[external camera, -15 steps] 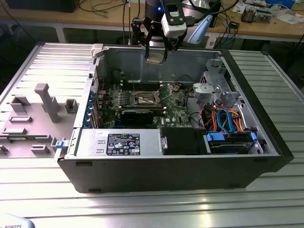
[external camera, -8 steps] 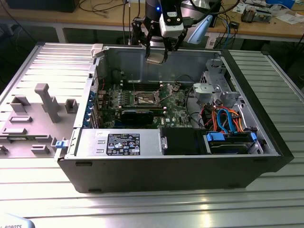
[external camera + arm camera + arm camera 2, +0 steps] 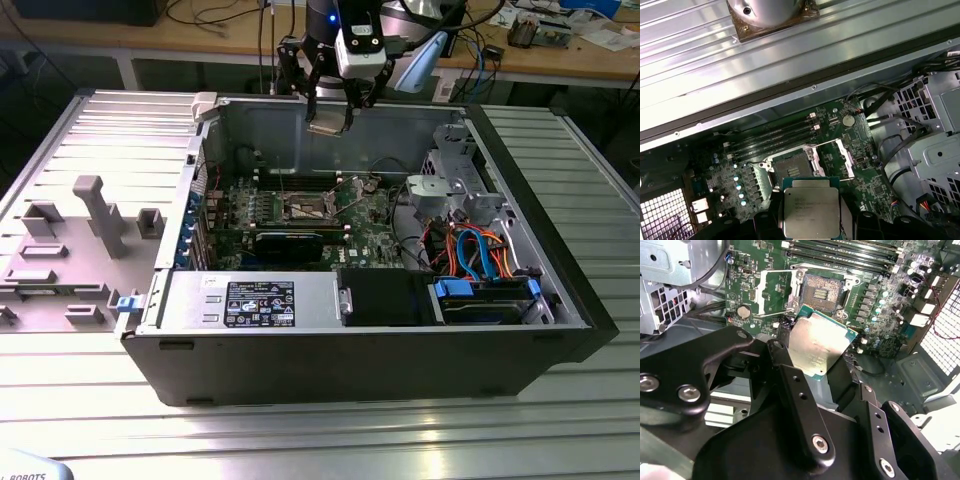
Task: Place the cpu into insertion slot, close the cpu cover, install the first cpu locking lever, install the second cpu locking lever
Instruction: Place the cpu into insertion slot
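My gripper point(image 3: 329, 112) hangs over the back wall of the open computer case, shut on the cpu point(image 3: 328, 123), a flat silver square chip. Both wrist views show the cpu point(image 3: 821, 346) point(image 3: 810, 208) held between the black fingers point(image 3: 790, 385), well above the motherboard. Below it the insertion slot point(image 3: 304, 208) point(image 3: 822, 290) point(image 3: 791, 164) lies bare, with its dark centre and silvery rim. The cpu cover point(image 3: 774, 293) point(image 3: 834, 156), a thin silvery frame, is swung open beside the slot. I cannot make out the locking levers clearly.
A long black heatsink block point(image 3: 290, 244) sits just in front of the slot. Memory slots point(image 3: 775, 136) run along its far side. A metal drive cage point(image 3: 455, 190) and blue and orange cables point(image 3: 480, 255) fill the exterior view's right. A grey fixture plate point(image 3: 70, 250) lies outside the case.
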Controlling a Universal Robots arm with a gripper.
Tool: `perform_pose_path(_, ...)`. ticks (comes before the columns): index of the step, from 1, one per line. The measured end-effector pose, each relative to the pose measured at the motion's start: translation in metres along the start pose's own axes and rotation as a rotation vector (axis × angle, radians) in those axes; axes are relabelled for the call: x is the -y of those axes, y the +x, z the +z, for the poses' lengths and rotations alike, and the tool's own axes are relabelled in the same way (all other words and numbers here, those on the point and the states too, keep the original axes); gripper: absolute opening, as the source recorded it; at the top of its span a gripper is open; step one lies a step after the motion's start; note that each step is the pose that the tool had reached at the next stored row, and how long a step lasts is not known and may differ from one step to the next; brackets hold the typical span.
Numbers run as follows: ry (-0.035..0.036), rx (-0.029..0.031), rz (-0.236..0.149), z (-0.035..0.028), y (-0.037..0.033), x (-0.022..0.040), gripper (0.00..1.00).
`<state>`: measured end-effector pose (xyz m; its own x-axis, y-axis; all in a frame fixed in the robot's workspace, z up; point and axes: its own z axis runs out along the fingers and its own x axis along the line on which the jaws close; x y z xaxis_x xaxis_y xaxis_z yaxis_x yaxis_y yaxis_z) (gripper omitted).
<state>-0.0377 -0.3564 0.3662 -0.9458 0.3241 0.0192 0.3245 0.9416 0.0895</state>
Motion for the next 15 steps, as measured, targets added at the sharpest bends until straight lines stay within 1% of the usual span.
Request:
perform_pose_path(2, -0.0002, 0.0006, 0.007, 0.0, 0.0, 0.0, 0.54)
perform_pose_path(3, -0.0004, 0.0016, 0.018, 0.0, 0.0, 0.0, 0.54)
perform_pose_path(5, -0.0012, 0.0058, 0.065, 0.0001, 0.0, 0.0, 0.54)
perform_pose_path(6, -0.0017, 0.009, 0.101, 0.0002, 0.0, 0.0, 0.54)
perform_pose_path(7, -0.002, 0.0101, 0.114, 0.0002, 0.0, 0.0001, 0.54)
perform_pose_path(10, -0.0024, 0.0115, 0.129, 0.0003, 0.0002, 0.0001, 0.54)
perform_pose_path(15, -0.0025, 0.0118, 0.132, 0.0003, 0.0004, 0.0001, 0.54)
